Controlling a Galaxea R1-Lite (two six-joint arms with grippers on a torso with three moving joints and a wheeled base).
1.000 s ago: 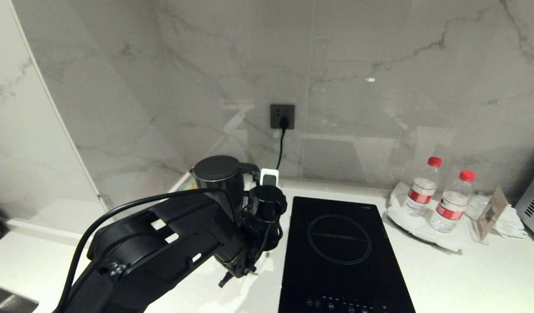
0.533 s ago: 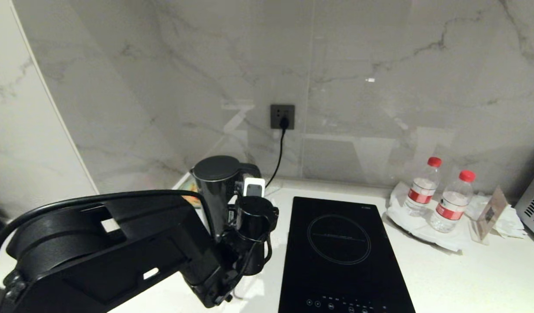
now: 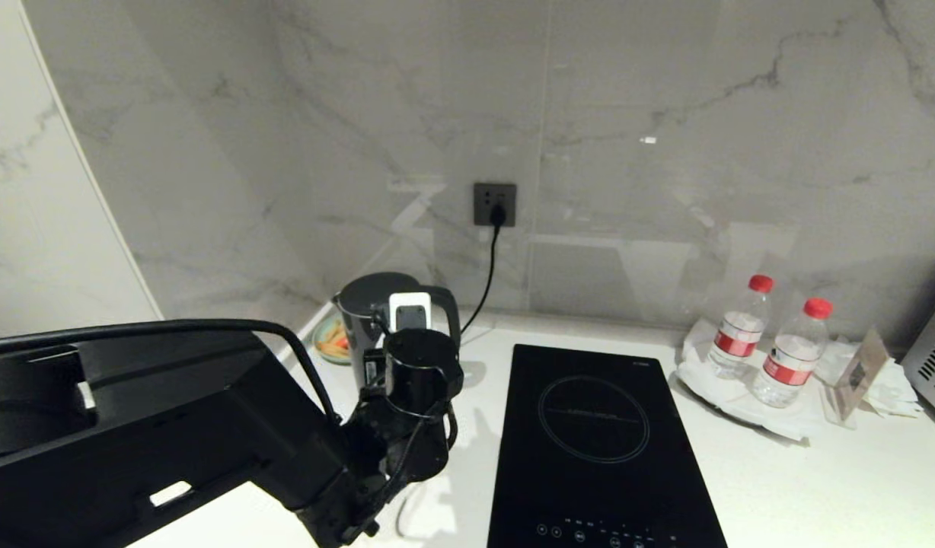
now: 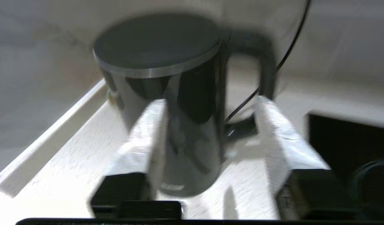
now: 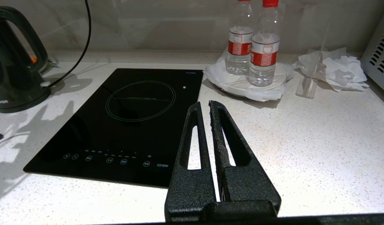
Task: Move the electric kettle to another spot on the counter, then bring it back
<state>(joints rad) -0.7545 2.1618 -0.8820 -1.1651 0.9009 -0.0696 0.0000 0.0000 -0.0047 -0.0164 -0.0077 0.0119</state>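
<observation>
The black electric kettle (image 3: 365, 301) stands at the back left of the white speckled counter (image 3: 818, 487), its loop handle (image 4: 264, 59) turned toward the hob. In the right wrist view the kettle (image 5: 10, 62) rests on its round base. My left arm reaches in from the lower left, and its wrist (image 3: 418, 365) covers the kettle's lower half. My left gripper (image 4: 209, 101) is open just short of the kettle; its white fingers (image 4: 273, 131) are spread and hold nothing. My right gripper (image 5: 204, 104) hangs shut and empty over the counter beside the hob.
A black glass hob (image 3: 597, 426) is set into the counter's middle. Two red-capped water bottles (image 3: 738, 327) stand on a white plate at the back right, next to a clear sign stand (image 3: 856, 377) and a metal appliance (image 3: 932, 358). A cord runs to the wall socket (image 3: 494, 203).
My left arm has drawn back and to the left, away from the kettle's handle, and its wrist now sits in front of the kettle's body. The kettle has not moved.
</observation>
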